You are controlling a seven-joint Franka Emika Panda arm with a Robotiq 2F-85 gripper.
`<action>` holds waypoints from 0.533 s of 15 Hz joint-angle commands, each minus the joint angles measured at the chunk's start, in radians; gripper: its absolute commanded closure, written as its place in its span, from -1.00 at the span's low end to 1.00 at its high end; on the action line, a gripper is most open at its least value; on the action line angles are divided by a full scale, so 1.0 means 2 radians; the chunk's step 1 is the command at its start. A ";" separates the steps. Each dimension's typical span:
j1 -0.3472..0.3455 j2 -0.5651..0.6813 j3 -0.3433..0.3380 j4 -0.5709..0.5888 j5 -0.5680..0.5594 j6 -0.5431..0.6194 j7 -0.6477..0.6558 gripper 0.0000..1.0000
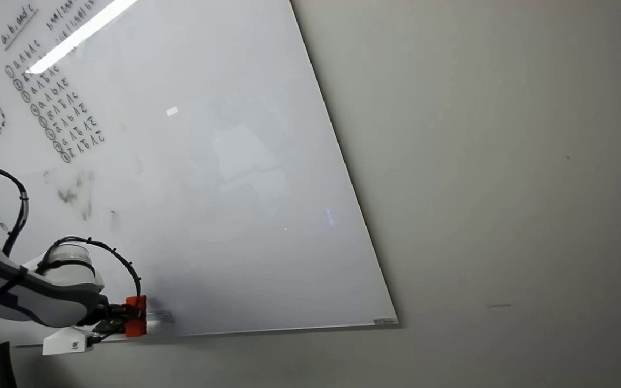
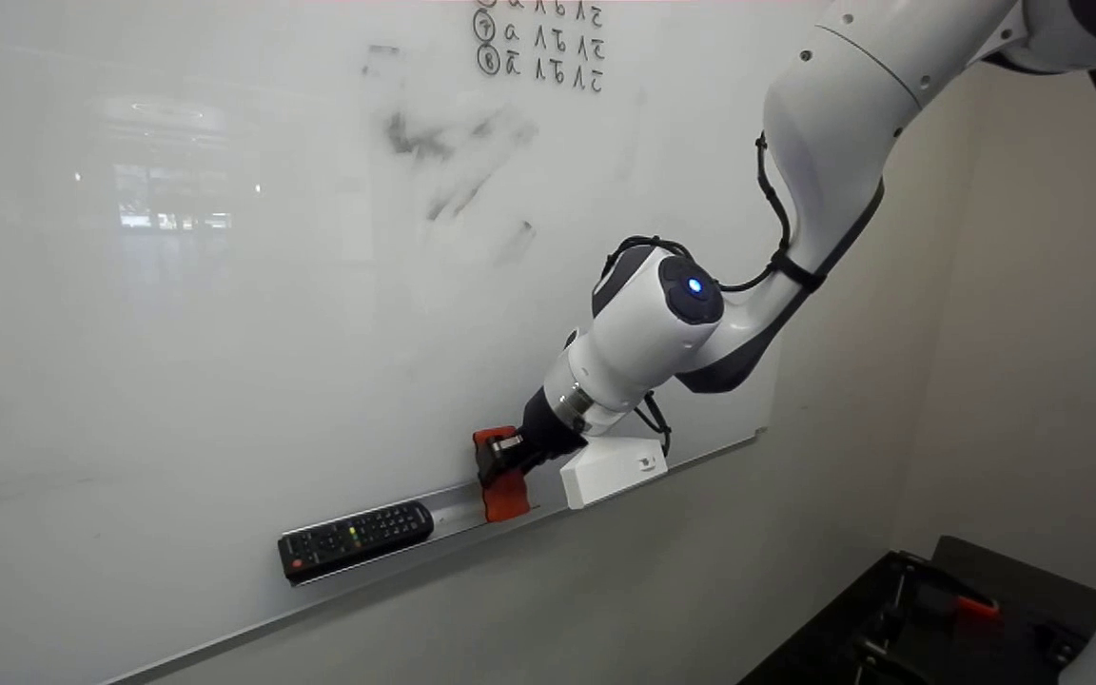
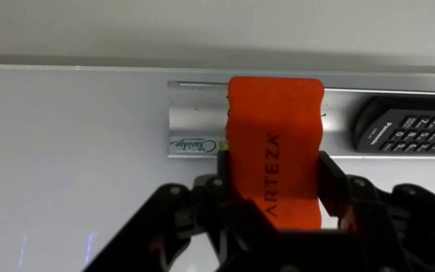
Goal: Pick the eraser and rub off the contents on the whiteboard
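While the gripper clasps the eraser across its narrow width, the hold looks snug: in the wrist view its 2 fingers lie against the wavy long sides, 1 on each, with no visible gap. The orange-red block, printed ARTEZA on the side that shows there, should handle as something light, slightly springy and hard to break, so a moderate squeeze ought to be enough. Its rubbing face is hidden, presumably toward the board. The curved sides offer the fingers a natural seat, and pinching across the width seems right, yet the hold sits nearer the upper end; the longer lower part may swivel when it drags, and a hold at mid-length would probably resist that better. The eraser is in front of the tray at the foot of the whiteboard, its lower end overlapping that ledge in the wrist view; whether it touches tray or whiteboard cannot be told. Near it, but apart, a black remote lies in the tray and could be knocked by a low sideways swing. Higher up, well apart from the gripper in both exterior views, are the contents, grey-black smears on a glossy surface that should let the block glide under light, even pressure. Above them stand numbered lines of writing, which a long stroke might catch.
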 commanded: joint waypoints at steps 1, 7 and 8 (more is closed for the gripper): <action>-0.004 0.024 0.003 0.026 0.032 0.014 -0.046 0.40; -0.002 0.009 0.014 0.023 0.097 0.005 -0.127 0.40; -0.003 0.007 0.016 0.025 0.107 0.005 -0.140 0.40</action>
